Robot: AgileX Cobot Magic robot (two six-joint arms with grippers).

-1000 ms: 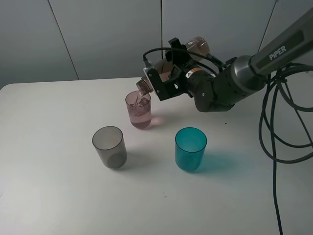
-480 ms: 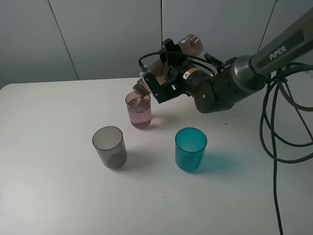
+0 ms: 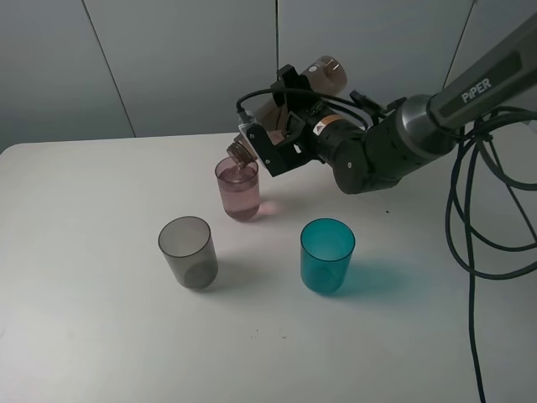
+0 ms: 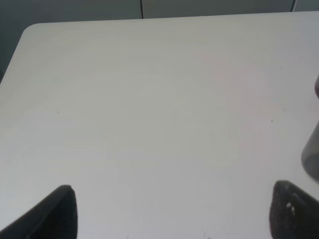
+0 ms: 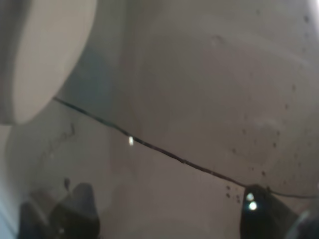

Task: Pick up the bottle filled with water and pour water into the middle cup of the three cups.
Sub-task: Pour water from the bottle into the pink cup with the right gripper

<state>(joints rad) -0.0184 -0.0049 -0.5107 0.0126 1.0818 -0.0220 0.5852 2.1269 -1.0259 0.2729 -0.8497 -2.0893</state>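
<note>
Table (image 3: 84, 336): white, open surface at the front and left.
Bottle (image 3: 325, 74): tipped neck-down, clamped in my right gripper (image 3: 285, 126), mouth just over the pink rim.
Middle cup (image 3: 239, 191): pink, partly filled with water.
Grey cup (image 3: 189, 252), teal cup (image 3: 327, 254): upright, well apart, seemingly empty.
Left gripper (image 4: 174, 214): fingers spread, holding nothing.

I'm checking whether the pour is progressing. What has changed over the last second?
The right gripper has tipped the bottle steeper: its base swung up and toward the left of the exterior view, with its neck kept over the pink middle cup and the jaws clamped throughout. The cup's water level looks slightly higher, though that is hard to judge. The grey cup and teal cup have not moved.
</note>
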